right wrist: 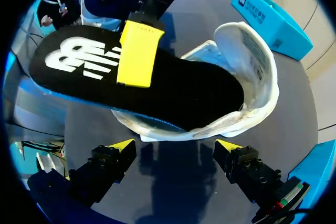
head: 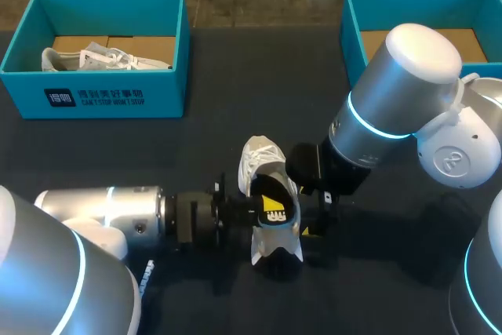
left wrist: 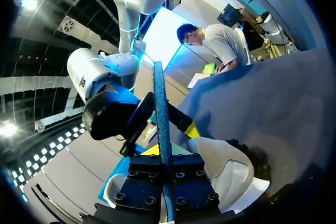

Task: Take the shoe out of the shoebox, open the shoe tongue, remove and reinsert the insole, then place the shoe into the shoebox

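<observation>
Reaching in level from the left, the left arm's pincer grips the black insole edgewise, holding it over the opening of the white shoe. The shoe lies mid-desk, well apart from the shoebox. The right arm bends down from the right, and its pincer hangs with fingers spread just beside the shoe.

The white shoe lies mid-surface, its opening upward. Its black insole, white logo showing, sticks half out of the opening. An open teal shoebox stands far left.
</observation>
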Robot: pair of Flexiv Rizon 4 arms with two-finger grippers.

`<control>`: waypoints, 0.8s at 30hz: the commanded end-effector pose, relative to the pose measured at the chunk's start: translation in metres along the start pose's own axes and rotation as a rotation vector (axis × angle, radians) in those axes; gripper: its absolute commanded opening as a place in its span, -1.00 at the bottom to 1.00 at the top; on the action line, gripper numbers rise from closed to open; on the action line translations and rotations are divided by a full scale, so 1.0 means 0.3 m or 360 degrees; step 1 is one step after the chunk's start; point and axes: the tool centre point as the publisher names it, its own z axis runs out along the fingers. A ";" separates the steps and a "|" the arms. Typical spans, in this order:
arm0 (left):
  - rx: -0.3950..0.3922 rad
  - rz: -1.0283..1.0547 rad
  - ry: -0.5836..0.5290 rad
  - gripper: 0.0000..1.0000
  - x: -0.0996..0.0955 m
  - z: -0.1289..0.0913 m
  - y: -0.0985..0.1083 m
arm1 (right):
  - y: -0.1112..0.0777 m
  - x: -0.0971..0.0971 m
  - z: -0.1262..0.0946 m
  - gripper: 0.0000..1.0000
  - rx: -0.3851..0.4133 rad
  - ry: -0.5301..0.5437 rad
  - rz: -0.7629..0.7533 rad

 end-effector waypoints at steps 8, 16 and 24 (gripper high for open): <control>-0.0086 0.0053 0.0016 -1.00 0.003 0.046 0.118 | -0.001 0.002 0.003 1.00 -0.0001 -0.0002 0.0001; -0.0142 0.0077 0.0032 -1.00 0.003 0.047 0.165 | -0.001 0.002 0.003 1.00 -0.0001 -0.0002 0.0001; -0.0113 0.0061 -0.0008 -0.44 -0.009 0.002 0.109 | -0.001 0.002 0.003 1.00 -0.0001 -0.0002 0.0001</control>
